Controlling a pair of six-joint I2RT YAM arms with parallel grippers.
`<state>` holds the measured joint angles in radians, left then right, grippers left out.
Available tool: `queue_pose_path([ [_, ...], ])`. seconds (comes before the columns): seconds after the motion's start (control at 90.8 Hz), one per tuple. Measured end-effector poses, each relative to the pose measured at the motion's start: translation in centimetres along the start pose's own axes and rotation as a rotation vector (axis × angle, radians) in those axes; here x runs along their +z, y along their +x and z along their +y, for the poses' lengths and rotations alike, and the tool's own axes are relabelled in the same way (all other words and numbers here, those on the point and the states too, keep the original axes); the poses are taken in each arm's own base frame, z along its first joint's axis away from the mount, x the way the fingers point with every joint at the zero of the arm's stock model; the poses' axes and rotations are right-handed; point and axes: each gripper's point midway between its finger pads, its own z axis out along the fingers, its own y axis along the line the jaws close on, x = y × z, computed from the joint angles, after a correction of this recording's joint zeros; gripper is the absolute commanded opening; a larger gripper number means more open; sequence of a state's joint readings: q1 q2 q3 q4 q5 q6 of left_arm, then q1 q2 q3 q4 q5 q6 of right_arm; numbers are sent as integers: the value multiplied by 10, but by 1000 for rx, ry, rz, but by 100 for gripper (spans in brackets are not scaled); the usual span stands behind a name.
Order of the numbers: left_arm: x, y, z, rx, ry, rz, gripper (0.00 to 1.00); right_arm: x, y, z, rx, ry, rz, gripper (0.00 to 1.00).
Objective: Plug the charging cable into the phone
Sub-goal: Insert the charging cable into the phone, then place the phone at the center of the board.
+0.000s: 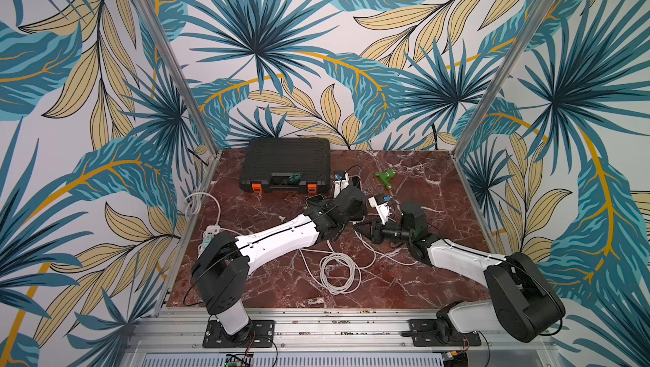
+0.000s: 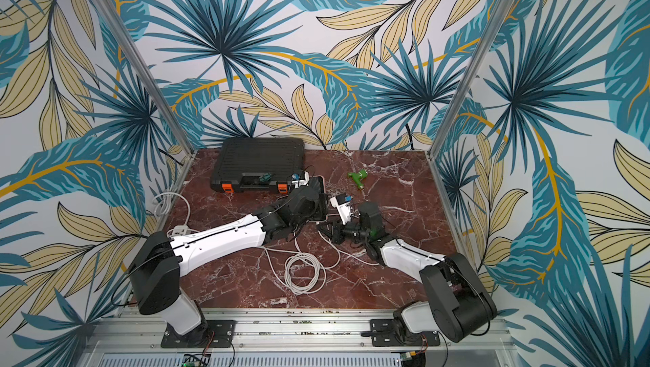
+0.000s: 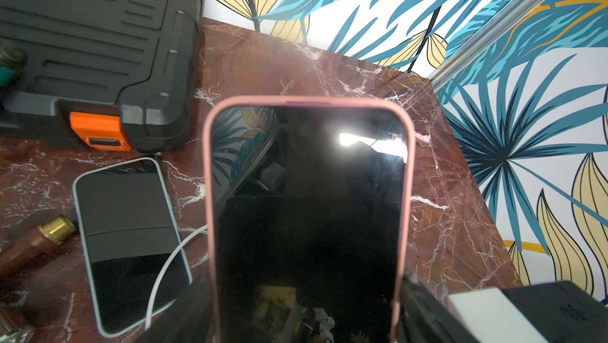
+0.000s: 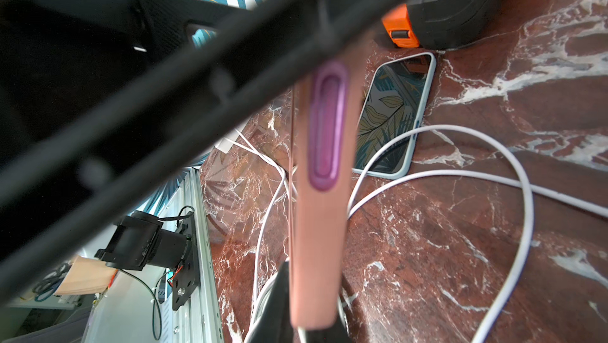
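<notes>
**Nearest you.** The charging cable (image 1: 338, 272) lies in a loose white coil on the counter (image 1: 422, 277), with loops trailing toward both arms. I cannot find its plug end in any view. Judgement: the cord is light and limp and will spring and drag. Take it by the stiff plug housing, not by the cord.

**Mid-counter.** The left end effector (image 3: 302, 305) grips the pink-cased phone (image 3: 309, 193) across its width. Its jaws are on the two long edges and the screen faces the wrist camera. The phone appears raised off the counter. The right end effector (image 1: 375, 233) sits close to the phone's side edge. You cannot tell from these frames whether it pinches or stands clear.

Judgement: the phone is rigid. Its glass is slick and breakable, while the soft case gives friction. Keep the pads on the case edges, clear of the side button (image 4: 327, 124) and the port end.

**Beyond.** A second phone (image 3: 131, 242) lies flat with a cable loop across it.

**Farthest.** The tool case (image 1: 285, 163) and the green toy drill (image 1: 385, 176).
</notes>
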<state>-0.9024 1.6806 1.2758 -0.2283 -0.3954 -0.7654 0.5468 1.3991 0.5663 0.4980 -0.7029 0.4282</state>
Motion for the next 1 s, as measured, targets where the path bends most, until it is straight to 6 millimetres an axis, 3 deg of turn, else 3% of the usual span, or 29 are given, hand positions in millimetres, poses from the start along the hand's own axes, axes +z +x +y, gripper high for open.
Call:
queue_pose_path([
  [0.066, 1, 12, 5, 29, -22, 42, 39, -4, -18, -5, -49, 35, -43, 55],
  [0.11, 4, 12, 9, 38, -35, 58, 40, -9, -22, -11, -65, 63, -58, 59],
  [0.352, 36, 2, 39, 100, -110, 117, 44, -36, -28, 1, -137, 121, -145, 65],
  [0.474, 55, 3, 43, 217, -104, 154, 45, -58, -25, -11, -86, 259, -200, 65],
  [0.562, 67, 3, 24, 349, -40, 175, 48, -80, -29, -25, -22, 400, -257, 67],
  [0.683, 76, 8, -24, 627, 102, 171, 53, -112, -35, -33, 46, 542, -346, 67],
  [0.848, 74, 43, -98, 1035, 299, 155, 56, -146, -34, -28, 109, 623, -429, 67],
  [1.002, 86, 76, -115, 1259, 372, 215, 57, -164, -23, -15, 151, 612, -448, 67],
])
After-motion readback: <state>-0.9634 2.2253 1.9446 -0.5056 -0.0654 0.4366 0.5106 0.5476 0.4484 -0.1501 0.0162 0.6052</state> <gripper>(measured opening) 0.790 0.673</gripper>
